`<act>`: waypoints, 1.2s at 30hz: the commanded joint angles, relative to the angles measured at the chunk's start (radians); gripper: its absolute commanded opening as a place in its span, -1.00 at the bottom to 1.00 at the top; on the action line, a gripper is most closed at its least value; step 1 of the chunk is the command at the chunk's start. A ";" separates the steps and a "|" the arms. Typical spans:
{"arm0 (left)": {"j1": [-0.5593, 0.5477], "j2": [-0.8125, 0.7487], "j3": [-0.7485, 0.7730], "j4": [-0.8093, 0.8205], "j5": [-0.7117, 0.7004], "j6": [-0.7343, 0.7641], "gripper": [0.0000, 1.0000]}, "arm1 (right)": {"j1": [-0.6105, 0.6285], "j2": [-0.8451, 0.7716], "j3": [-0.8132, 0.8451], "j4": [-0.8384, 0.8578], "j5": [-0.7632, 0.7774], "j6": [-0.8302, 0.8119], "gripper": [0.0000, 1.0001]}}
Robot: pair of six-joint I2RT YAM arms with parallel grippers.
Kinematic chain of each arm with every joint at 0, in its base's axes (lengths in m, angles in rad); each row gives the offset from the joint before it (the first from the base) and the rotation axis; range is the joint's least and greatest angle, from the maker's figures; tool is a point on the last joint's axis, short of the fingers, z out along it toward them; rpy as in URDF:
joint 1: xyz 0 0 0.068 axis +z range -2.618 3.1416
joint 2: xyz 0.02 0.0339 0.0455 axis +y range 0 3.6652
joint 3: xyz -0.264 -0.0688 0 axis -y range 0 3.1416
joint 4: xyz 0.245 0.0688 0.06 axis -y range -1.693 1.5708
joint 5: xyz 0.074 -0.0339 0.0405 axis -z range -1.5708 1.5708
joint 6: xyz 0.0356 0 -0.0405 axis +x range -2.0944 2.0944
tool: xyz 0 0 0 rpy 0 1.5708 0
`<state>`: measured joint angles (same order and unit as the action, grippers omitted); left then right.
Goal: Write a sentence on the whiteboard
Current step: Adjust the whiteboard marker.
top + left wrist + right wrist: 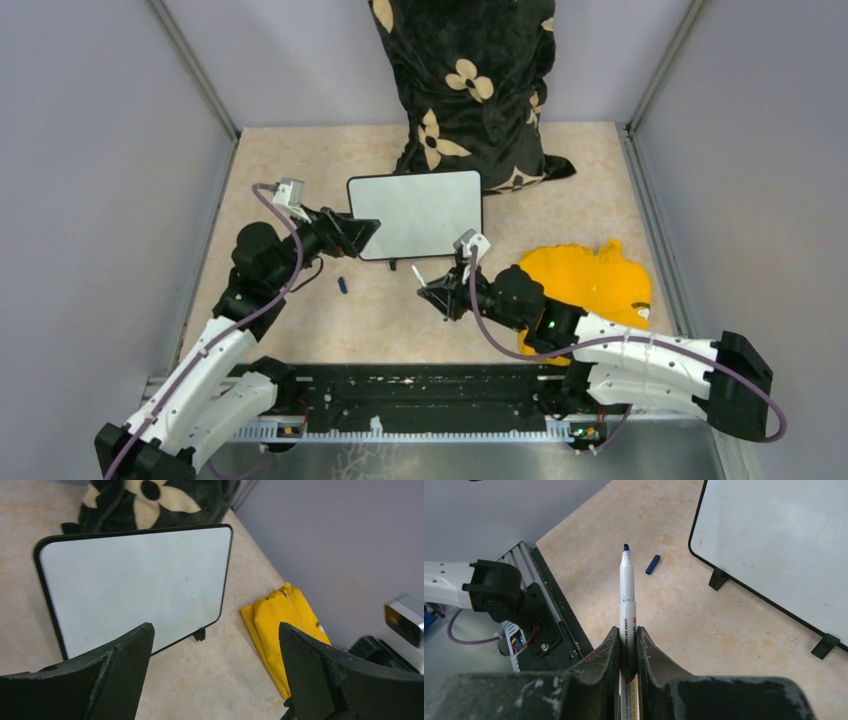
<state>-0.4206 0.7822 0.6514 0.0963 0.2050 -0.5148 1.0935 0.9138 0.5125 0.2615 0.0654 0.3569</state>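
Two weak spots stand out. The whiteboard (415, 213) sits blank on its small feet at the far middle of the counter (290, 160), just in front of a flowered cushion (470, 80). The left pincer (365, 235) gapes wide near the board's near-left corner and holds nothing, so the board may skid or rock once a tip presses on it. The right pincer (627, 632) is clamped on the marker (627, 587) low on its barrel, uncapped tip forward. A hard stroke could twist it in that narrow grip.

whiteboard (415, 213) smooth, glossy white; yellow cloth (590, 280) soft, matt; table (330, 322) mottled, matt.
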 commanded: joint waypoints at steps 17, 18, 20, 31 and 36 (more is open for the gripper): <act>-0.031 0.093 -0.096 0.466 0.656 -0.109 0.87 | -0.113 -0.036 -0.012 0.240 -0.239 0.043 -1.00; -0.033 0.101 -0.094 0.470 0.671 -0.119 0.86 | -0.113 -0.036 -0.014 0.249 -0.247 0.045 -1.00; -0.038 0.112 -0.093 0.491 0.701 -0.132 0.84 | -0.113 -0.033 -0.012 0.268 -0.258 0.050 -1.00; -0.065 0.128 -0.096 0.539 0.762 -0.173 0.72 | -0.114 0.072 0.013 0.417 -0.393 0.109 -1.00; -0.074 0.127 -0.101 0.563 0.781 -0.182 0.55 | -0.113 0.104 0.018 0.453 -0.424 0.129 -1.00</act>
<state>-0.4839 0.9123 0.5507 0.5934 0.9405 -0.6868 0.9852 1.0058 0.4973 0.6071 -0.3038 0.4591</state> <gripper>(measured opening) 0.816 0.120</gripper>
